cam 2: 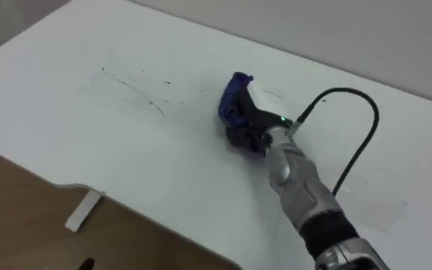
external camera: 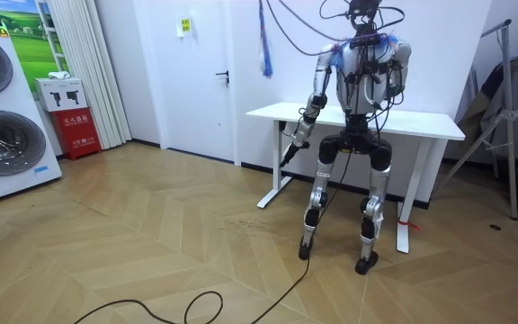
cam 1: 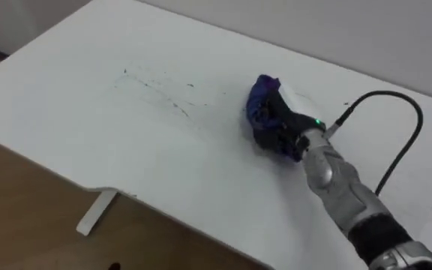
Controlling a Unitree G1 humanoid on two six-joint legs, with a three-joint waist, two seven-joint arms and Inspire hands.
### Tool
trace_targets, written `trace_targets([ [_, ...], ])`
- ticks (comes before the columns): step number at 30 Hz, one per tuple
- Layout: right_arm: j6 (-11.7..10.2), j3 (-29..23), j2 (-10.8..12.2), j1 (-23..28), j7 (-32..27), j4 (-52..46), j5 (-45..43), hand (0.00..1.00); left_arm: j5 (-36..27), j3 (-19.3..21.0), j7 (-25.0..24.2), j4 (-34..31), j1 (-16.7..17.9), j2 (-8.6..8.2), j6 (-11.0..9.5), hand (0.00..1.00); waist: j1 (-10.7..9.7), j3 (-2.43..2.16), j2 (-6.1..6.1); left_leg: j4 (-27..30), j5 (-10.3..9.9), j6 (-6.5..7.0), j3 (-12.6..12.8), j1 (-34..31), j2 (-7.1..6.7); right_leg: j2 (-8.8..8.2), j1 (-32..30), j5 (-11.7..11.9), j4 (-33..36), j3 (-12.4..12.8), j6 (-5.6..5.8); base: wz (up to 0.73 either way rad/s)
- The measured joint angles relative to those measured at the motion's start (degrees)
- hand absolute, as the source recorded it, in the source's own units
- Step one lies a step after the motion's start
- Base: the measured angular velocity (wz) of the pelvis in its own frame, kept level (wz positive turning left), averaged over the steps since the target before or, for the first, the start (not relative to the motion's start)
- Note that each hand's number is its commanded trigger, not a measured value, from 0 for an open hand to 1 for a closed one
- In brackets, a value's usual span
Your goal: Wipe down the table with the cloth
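Standing square to the white bench (cam 1: 201, 187), I have it spread wide under and around my fingers, its near edge running below them over the wooden floor (cam 1: 21, 225). My right hand (cam 1: 289, 124) lies low on the top, fingers curled down and clamped on a bunched blue cloth (cam 1: 261, 101), which sits pressed to the surface just ahead of my palm, towards the left. My left hand (external camera: 295, 135) hangs at my side by the bench's corner; whether its fingers are apart or together I cannot tell. Out to the left of the cloth, near but not touching it, run thin dark marks (cam 1: 160, 86), faint scratchy streaks spread over a broad patch. By my reckoning that patch is not yet wiped clean. The trouble I foresee is that the cloth is wadded into a small lump, so one pass would touch a narrow strip and leave streaks on either side. If I press too lightly it may skate over the marks; if I drag hard the wad may roll out from under my fingers. A long sweep leftward could also carry it off the near edge.
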Motion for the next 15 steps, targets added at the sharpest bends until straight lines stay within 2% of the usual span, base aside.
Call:
trace_targets([
  [3, -5.58, -3.23, -0.04, 5.91, -3.92, -0.02, 1.46, 1.00, 0.66, 0.10, -0.06, -0.49, 0.77, -0.05, -0.91, 0.00, -3.87, -0.11, 0.00, 0.05, 0.00, 0.01, -0.30, 0.52, -0.77, -0.42, 2.73, -0.54, -1.73, -1.52, 0.85, 0.38],
  [4, -7.65, -4.85, -0.08, 8.71, -5.88, -0.11, 1.44, 1.00, 2.34, 0.22, -0.06, -0.47, 0.61, -0.19, -1.83, 0.00, -5.13, -0.36, 0.21, 0.03, 0.01, 0.01, -0.28, 1.10, -1.17, -0.62, 3.63, -0.66, -2.40, -1.49, 1.04, 0.13],
  [7, -10.77, -9.86, -0.40, 16.56, -10.90, -1.72, 1.34, 1.00, 6.12, 3.56, 0.18, -0.55, 0.25, -0.06, -4.06, 0.00, -7.41, -1.04, 0.45, -0.17, 0.01, 0.02, 0.98, 2.88, -1.60, -1.14, 4.74, -1.08, -2.44, -0.53, 1.71, -0.14],
  [8, -11.17, -10.55, -0.84, 17.83, -11.90, -1.72, 1.40, 1.00, 6.75, 4.34, 0.45, -0.54, 0.03, -0.02, -4.11, 0.00, -7.83, -1.33, 0.50, -0.16, 0.01, 0.02, 1.31, 3.00, -1.60, -1.16, 4.76, -1.08, -2.43, -0.41, 1.72, -0.21],
  [9, -11.57, -11.19, -2.62, 20.05, -14.53, -1.71, 1.75, 1.00, 6.91, 5.13, 0.97, -0.53, -0.68, 0.03, -4.11, 0.00, -8.60, -1.50, 0.56, -0.19, 0.01, 0.03, 2.11, 3.30, -1.61, -1.26, 4.73, -1.09, -2.32, -0.01, 1.73, -0.29],
  [10, -11.65, -12.07, -4.46, 21.95, -16.74, -1.57, 1.86, 1.00, 6.92, 5.32, 1.55, -0.53, -1.16, 0.01, -4.15, 0.00, -8.64, -1.53, 0.66, -0.21, 0.01, 0.03, 3.10, 3.75, -1.61, -1.31, 4.63, -1.07, -2.35, 1.00, 1.80, -0.32],
  [12, -11.63, -13.67, -6.44, 24.60, -19.28, -0.95, 2.69, 1.00, 6.83, 5.10, 1.92, -0.53, -1.70, -0.18, -4.17, 0.00, -9.28, -1.65, 0.79, -0.19, 0.00, 0.03, 3.46, 4.03, -1.61, -1.31, 4.66, -1.05, -2.31, 1.52, 1.85, -0.18],
  [13, -11.63, -14.92, -7.29, 25.76, -20.39, -0.10, 3.99, 0.67, 6.79, 4.27, 2.32, -0.53, -2.42, -0.21, -4.19, 0.00, -10.10, -1.66, 0.81, -0.17, 0.01, 0.03, 3.46, 4.04, -1.61, -1.29, 4.67, -1.05, -2.27, 1.62, 1.85, 0.00],
  [15, -11.43, -16.69, -7.59, 25.94, -21.67, 1.88, 3.99, 0.36, 6.46, 3.19, 2.92, -0.01, -2.55, -0.43, -4.21, 0.00, -10.97, -1.66, 0.82, -0.10, 0.04, 0.11, 3.50, 4.09, -1.61, -1.03, 4.66, -1.03, -2.23, 2.99, 1.81, 0.00],
])
